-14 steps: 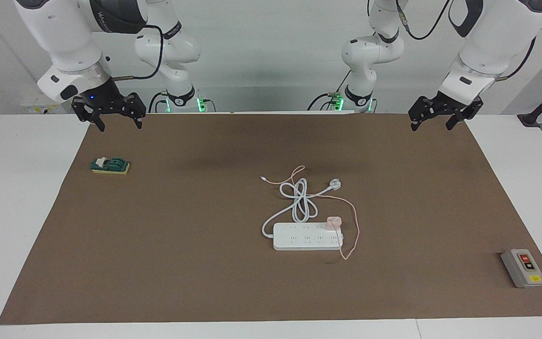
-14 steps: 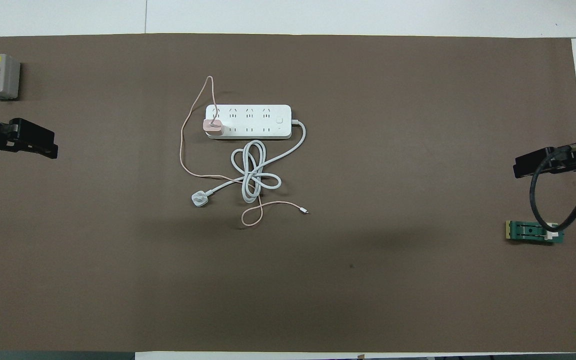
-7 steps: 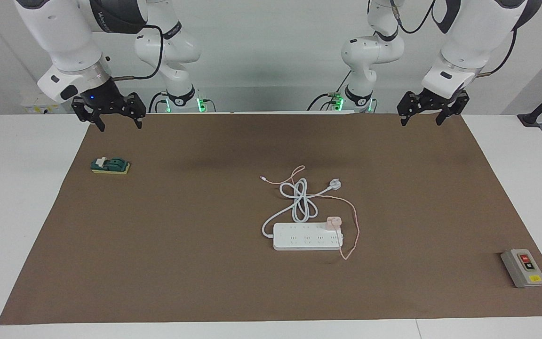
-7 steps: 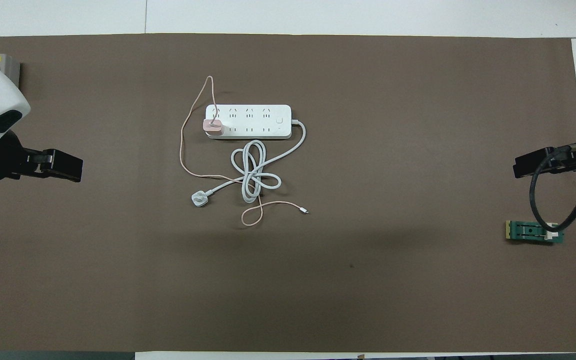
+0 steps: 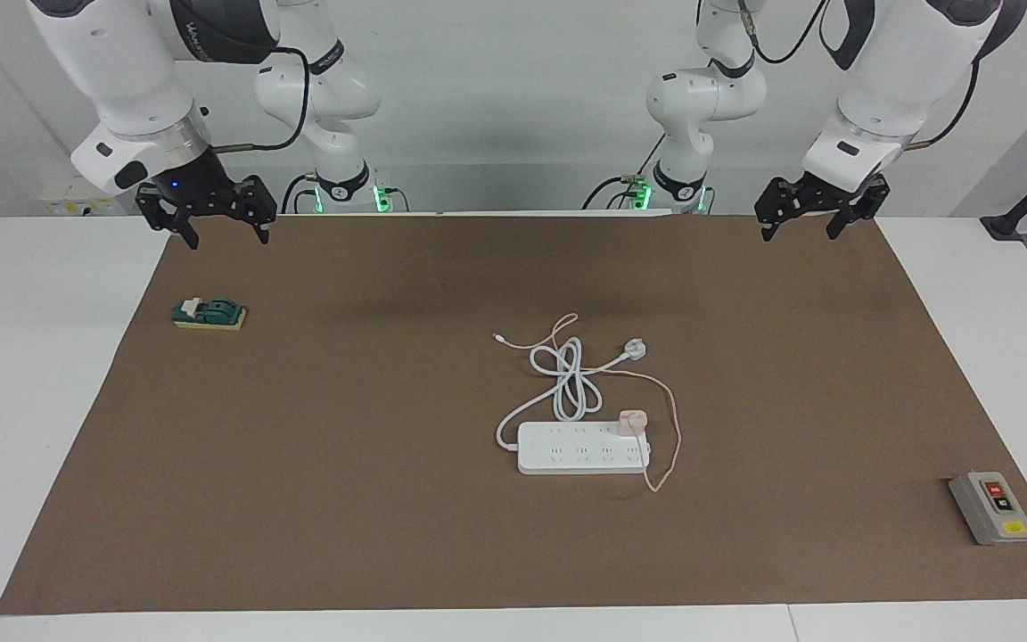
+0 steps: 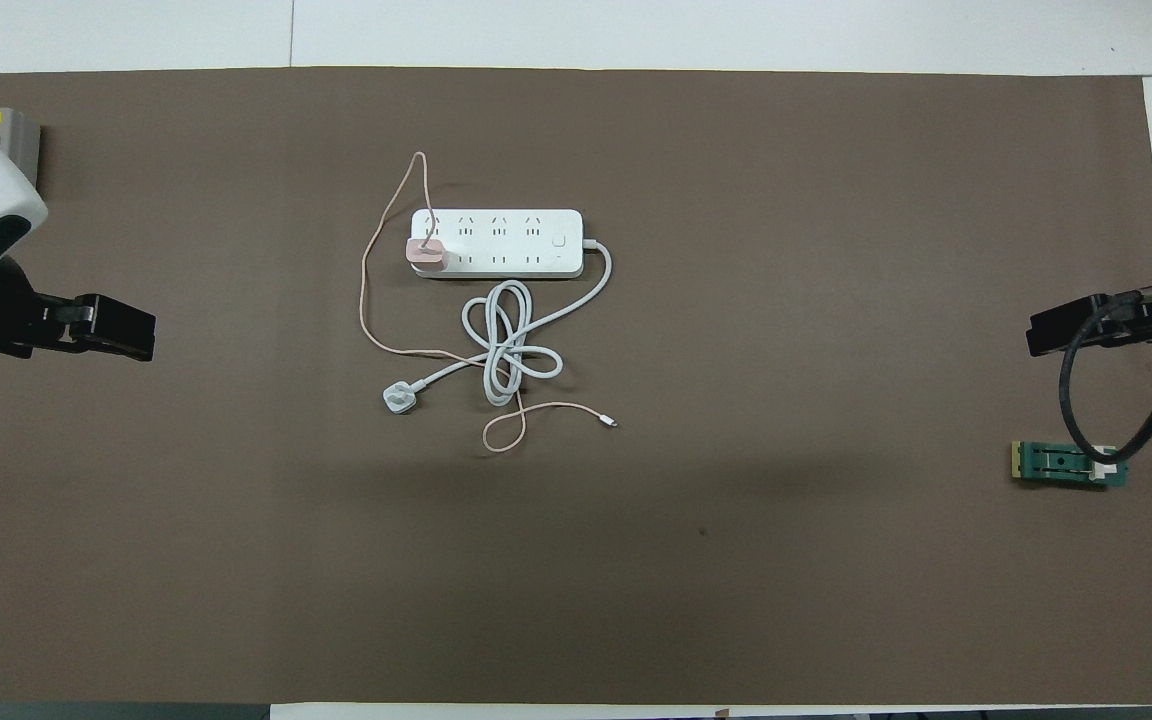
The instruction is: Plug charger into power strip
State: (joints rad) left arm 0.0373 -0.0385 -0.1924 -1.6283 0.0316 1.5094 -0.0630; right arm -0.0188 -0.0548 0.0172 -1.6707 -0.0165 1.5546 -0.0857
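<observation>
Charger [image 5: 632, 422]: pale pink cube, seated on the power strip [image 5: 580, 448] at the strip's end toward the left arm's side, in the row of outlets nearer the robots. Upright on the strip; prongs not visible.
Charger cable [image 5: 672, 428]: thin pink lead, leaves the charger, loops out past the strip's end onto the mat, runs back toward the robots, crosses the white cord and ends in a small free connector [image 6: 612, 423] lying on the mat.
Power strip: long flat white body with 2 rows of outlets, lying flat near the middle of the brown mat [image 5: 389, 490], long side across the table.
Strip cord [image 6: 506, 340]: thick white, leaves the end toward the right arm's side, coiled in loose loops on the mat nearer the robots than the strip; its round white plug [image 5: 634, 349] lies free on the mat.
Left gripper [image 5: 806, 218]: up in the air over the middle of the mat's side at the left arm's end; jaws spread, holding nothing.
Right gripper [image 5: 217, 221]: in the air over the middle of the mat's side at the right arm's end; jaws spread, holding nothing.
Grey button box [image 5: 991, 507]: on the mat at the left arm's end, well apart from the strip.
Green block [image 5: 209, 314]: small green and yellow piece on the mat at the right arm's end, near the right gripper.
Table [image 5: 32, 374]: white, carries the mat.
</observation>
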